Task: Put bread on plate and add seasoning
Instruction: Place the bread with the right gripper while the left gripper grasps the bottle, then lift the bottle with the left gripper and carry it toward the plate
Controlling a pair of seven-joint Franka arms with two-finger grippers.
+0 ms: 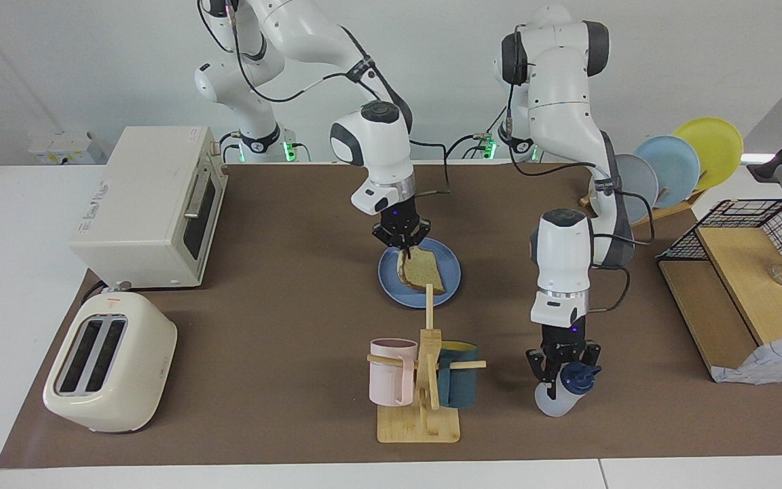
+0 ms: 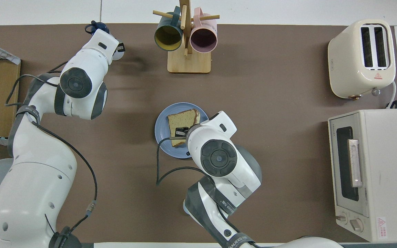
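Matt brown table cover (image 1: 282,305), smooth blue plate (image 1: 450,275), porous speckled bread (image 1: 423,270), translucent plastic seasoning (image 1: 554,399).

Plain white wall (image 1: 669,61), white table (image 1: 11,272)

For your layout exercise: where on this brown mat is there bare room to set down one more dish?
Bare mat lies between the toaster and mug rack, and between the toaster oven and plate. It is crowded around the plate, holding bread, and by the seasoning.
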